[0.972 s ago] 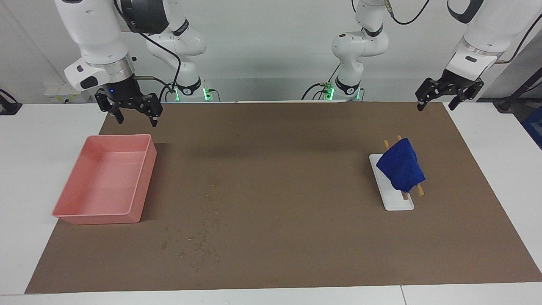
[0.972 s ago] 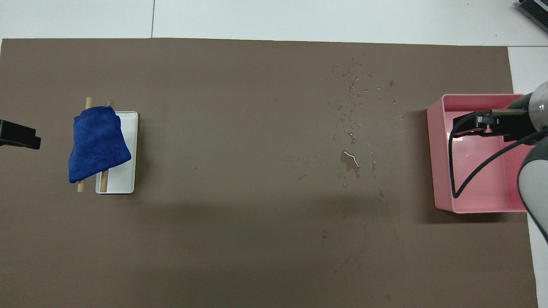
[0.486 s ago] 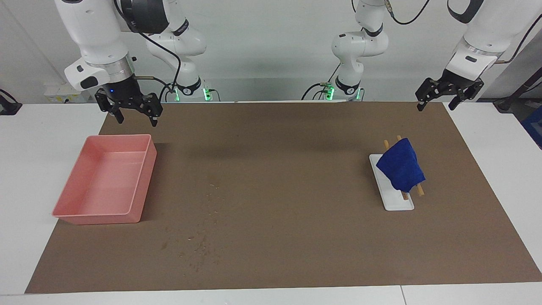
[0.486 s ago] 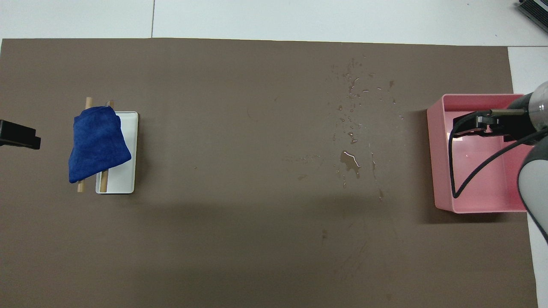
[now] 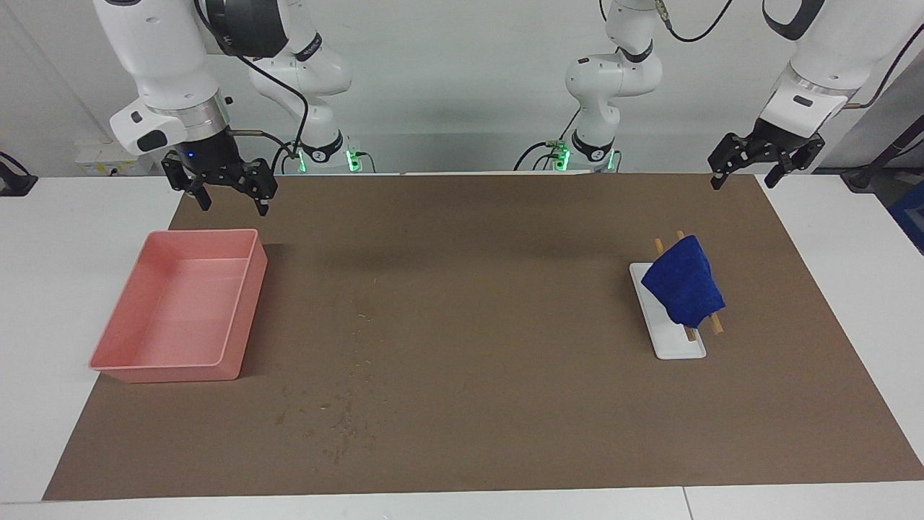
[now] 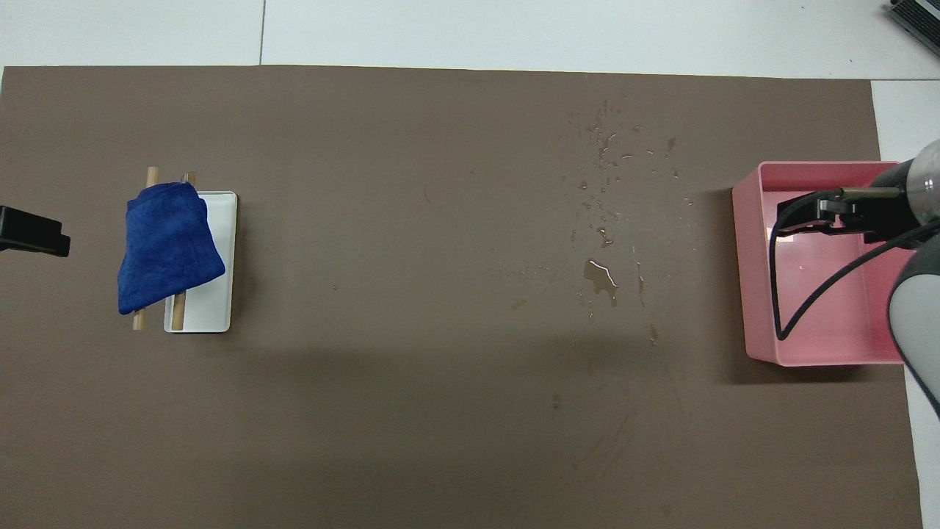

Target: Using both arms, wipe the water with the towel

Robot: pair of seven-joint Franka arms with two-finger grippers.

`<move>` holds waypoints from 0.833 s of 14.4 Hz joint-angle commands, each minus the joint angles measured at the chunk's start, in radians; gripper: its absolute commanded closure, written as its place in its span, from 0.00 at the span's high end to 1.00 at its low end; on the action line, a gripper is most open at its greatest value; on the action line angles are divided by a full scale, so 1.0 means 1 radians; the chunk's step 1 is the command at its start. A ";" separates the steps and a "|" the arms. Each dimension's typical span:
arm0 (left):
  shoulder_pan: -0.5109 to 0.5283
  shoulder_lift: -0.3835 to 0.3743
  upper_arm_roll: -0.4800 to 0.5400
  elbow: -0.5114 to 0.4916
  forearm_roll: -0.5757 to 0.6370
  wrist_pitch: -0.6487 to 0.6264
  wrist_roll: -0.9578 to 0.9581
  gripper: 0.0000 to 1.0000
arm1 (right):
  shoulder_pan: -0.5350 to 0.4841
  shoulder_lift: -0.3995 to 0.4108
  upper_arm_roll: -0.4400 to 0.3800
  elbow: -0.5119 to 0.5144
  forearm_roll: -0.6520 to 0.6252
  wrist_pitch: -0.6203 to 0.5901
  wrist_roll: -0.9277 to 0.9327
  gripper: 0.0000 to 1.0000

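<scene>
- Nearest the robots, both arms wait raised at their own ends of the surface (image 5: 462, 448); set against the pictures of a second ago, neither has shifted, so nothing has changed and the wiping has not begun.
- The left claw (image 5: 765, 162) hangs with its fingers spread and empty over the mat at the left arm's end.
- The right claw (image 5: 229, 189) is likewise spread and empty, above the pink tray (image 5: 242, 310).
- Farther out, the towel (image 5: 683, 282) is draped over two wooden rods (image 6: 152, 176) across a small white tray (image 6: 220, 242), toward the left arm's end, untouched.
- The pink tray sits at the right arm's end, with nothing in it that I can make out.
- Farther again, the water (image 6: 602, 275) lies as a small puddle and scattered drops on the brown mat (image 6: 411, 411), between the two trays and closer to the pink one.
- As I judge it, the first step is the left claw coming down on the towel.
</scene>
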 commanded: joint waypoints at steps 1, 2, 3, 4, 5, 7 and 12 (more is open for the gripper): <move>-0.013 -0.026 0.009 -0.037 0.019 0.021 0.001 1.00 | -0.014 0.001 0.008 0.007 0.008 -0.016 -0.013 1.00; -0.013 -0.026 0.009 -0.034 0.019 0.021 -0.005 1.00 | -0.014 0.001 0.008 0.007 0.008 -0.018 -0.013 1.00; -0.015 -0.026 0.007 -0.035 0.019 0.017 -0.005 1.00 | -0.014 0.001 0.008 0.007 0.008 -0.016 -0.013 1.00; -0.015 -0.026 0.009 -0.034 0.019 0.009 -0.005 1.00 | -0.014 0.001 0.008 0.007 0.008 -0.018 -0.013 1.00; -0.015 -0.026 0.007 -0.034 0.019 0.003 -0.006 1.00 | -0.014 0.001 0.008 0.007 0.008 -0.016 -0.013 1.00; -0.012 -0.034 0.007 -0.040 0.019 0.001 0.000 1.00 | -0.014 0.001 0.008 0.007 0.008 -0.016 -0.013 1.00; 0.030 -0.117 0.020 -0.286 -0.024 0.234 -0.109 1.00 | -0.014 0.001 0.008 0.007 0.008 -0.016 -0.013 1.00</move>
